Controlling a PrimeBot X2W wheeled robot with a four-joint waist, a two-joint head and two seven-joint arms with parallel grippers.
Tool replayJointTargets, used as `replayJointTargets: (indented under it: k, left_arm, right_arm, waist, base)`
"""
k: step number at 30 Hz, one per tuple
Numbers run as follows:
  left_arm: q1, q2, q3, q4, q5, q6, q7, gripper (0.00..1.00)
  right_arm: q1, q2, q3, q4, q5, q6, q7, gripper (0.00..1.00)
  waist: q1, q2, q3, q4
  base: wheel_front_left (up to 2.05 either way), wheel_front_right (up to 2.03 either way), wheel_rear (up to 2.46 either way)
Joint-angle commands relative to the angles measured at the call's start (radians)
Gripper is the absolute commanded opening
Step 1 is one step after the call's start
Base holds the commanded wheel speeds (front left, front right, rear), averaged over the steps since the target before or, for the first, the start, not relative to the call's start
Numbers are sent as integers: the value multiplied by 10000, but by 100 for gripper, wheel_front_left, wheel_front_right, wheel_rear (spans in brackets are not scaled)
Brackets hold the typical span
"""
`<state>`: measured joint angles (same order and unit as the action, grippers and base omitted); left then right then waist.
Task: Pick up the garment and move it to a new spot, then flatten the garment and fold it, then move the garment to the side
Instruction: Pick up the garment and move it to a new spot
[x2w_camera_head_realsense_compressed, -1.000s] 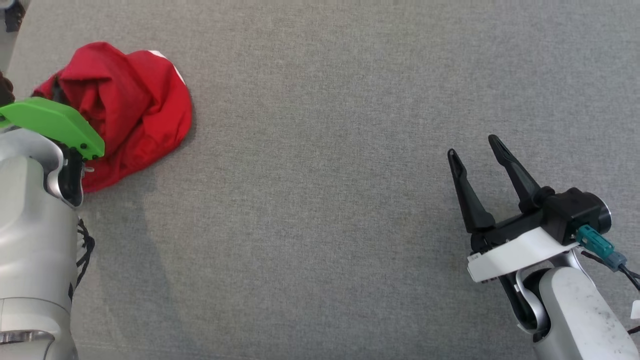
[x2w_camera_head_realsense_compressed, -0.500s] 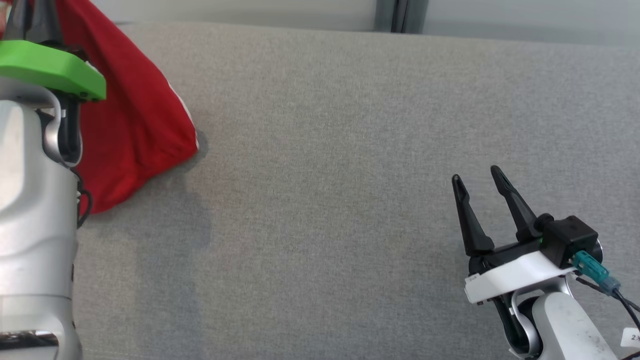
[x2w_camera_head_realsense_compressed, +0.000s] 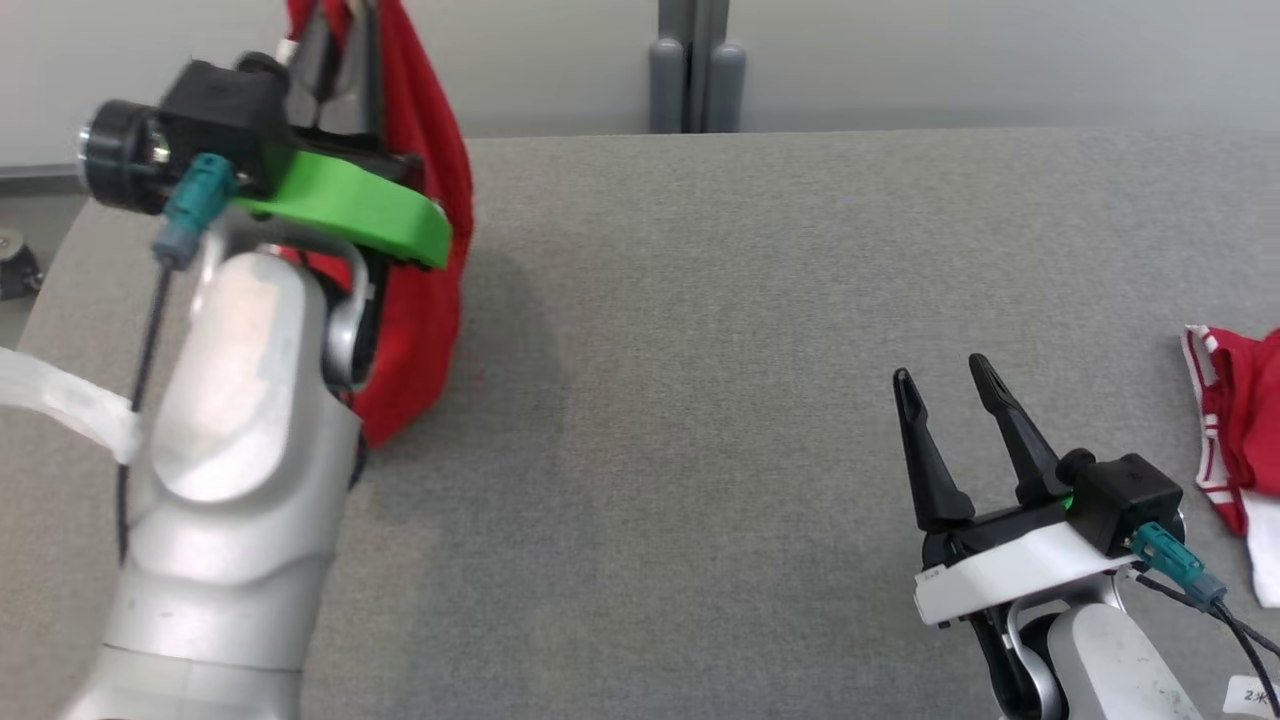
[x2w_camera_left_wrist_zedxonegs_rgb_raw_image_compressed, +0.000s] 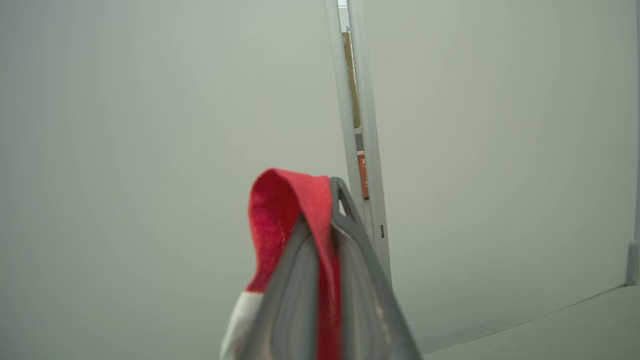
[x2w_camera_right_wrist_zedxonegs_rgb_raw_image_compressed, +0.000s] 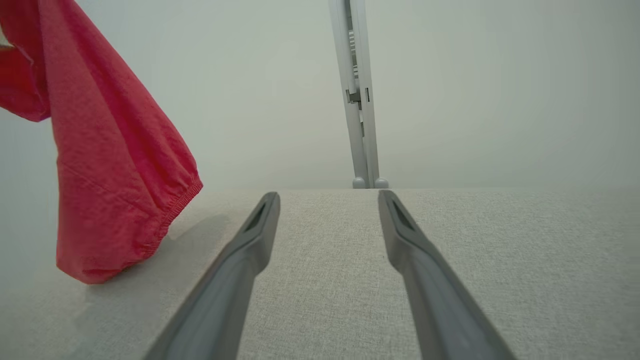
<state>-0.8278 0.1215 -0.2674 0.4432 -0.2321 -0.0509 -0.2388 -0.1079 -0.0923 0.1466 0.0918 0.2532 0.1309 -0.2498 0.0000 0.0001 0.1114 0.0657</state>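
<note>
Red and seemingly soft and light, the garment (x2w_camera_head_realsense_compressed: 428, 300) hangs limp beneath the left gripper (x2w_camera_left_wrist_zedxonegs_rgb_raw_image_compressed: 324, 210), which is pinched tight on a bunched fold; its low end grazes the grey tabletop (x2w_camera_head_realsense_compressed: 700, 400). The right gripper (x2w_camera_head_realsense_compressed: 940, 372) stands wide and empty (best take the dangling elastic hem).

Soft, even light; a faint shadow falls on the surface (x2w_camera_head_realsense_compressed: 750, 420) right of the red garment (x2w_camera_head_realsense_compressed: 425, 300); left fingers (x2w_camera_left_wrist_zedxonegs_rgb_raw_image_compressed: 360, 305) blurred.

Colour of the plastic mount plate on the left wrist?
The plastic mount plate is bright green; head view shows it best.
</note>
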Motion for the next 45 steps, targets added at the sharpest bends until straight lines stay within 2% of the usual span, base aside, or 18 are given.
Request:
replayJointTargets:
  k: [1, 8, 10, 14, 17, 18, 21, 22, 23, 24, 25, 31, 35, 41, 45]
  left_arm:
    - [361, -216, -99, -57, -88, 164, -6, 0]
    - [671, -677, -1322, -12, -455, 906, -112, 0]
    - [583, -697, -2019, -117, -961, 1223, -175, 0]
    - [301, -684, -3475, -7, -1833, 2127, -243, 0]
    - [301, -686, -4681, 313, -2291, 2364, -266, 1]
    - [340, -684, -5177, 433, -2445, 2371, -267, 14]
    - [509, -677, -6315, 730, -2889, 2349, -253, 24]
    - [612, -677, -6703, 823, -3073, 2343, -240, 31]
    - [682, -676, -6996, 900, -3200, 2339, -198, 48]
    - [759, -679, -7377, 963, -3369, 2338, -172, 71]
    - [810, -679, -7645, 977, -3517, 2345, -133, 100]
    - [1205, -680, -9231, 765, -4436, 2192, 229, 100]
    - [1080, -680, -9452, 712, -4847, 2388, 92, 100]
    - [792, -631, -8456, 1089, -4769, 2937, -261, 100]
    - [1280, -16, -7156, 458, -4047, 3123, -257, 100]
  right_arm:
    - [87, 29, 11, 16, 72, -6, -70, 100]
    - [-34, 155, 231, 92, 146, -6, -105, 100]
    - [-124, 206, 344, 154, 186, -6, -117, 100]
    - [-270, 284, 635, 320, 249, -6, -149, 100]
    - [-288, 325, 697, 429, 293, -6, -160, 100]
    - [-297, 342, 686, 446, 300, -6, -165, 100]
    - [-232, 358, 576, 468, 312, -6, -153, 100]
    - [-202, 365, 527, 479, 314, -6, -156, 100]
    - [-174, 371, 490, 491, 313, -6, -157, 100]
    - [-125, 376, 423, 500, 292, -6, -156, 100]
    - [-94, 376, 357, 499, 271, -6, -156, 100]
    - [-17, 380, 101, 373, 173, -6, -158, 100]
    - [4, 373, -45, 271, 104, -6, -159, 100]
    - [139, 231, -257, 80, 45, -6, -158, 100]
    - [279, 88, -337, -23, -25, -6, -159, 100]
  waist:
    - [0, -1, -179, -818]
    - [0, -1, 25, -2235]
    - [0, -1, 92, -2681]
    - [0, -1, 173, -3604]
    - [0, -1, 196, -4007]
    - [0, -1, 196, -4130]
    - [0, -1, 160, -4259]
    - [0, -1, 138, -4266]
    - [0, -1, 106, -4251]
    - [0, -1, 54, -4207]
    - [0, -1, 16, -4164]
    - [0, -1, -292, -3524]
    - [0, -1, -481, -2923]
    - [0, -1, -721, -1944]
    - [0, -1, -860, -1415]
  base:
    - [0, 0, 0]
    - [0, 0, 0]
    - [0, 0, 0]
    - [0, 0, 0]
    - [0, 0, 0]
    - [0, 0, 0]
    - [0, 0, 0]
    - [0, 0, 0]
    - [0, 0, 0]
    - [0, 0, 0]
    - [0, 0, 0]
    - [0, 0, 0]
    - [0, 0, 0]
    - [0, 0, 0]
    - [0, 0, 0]
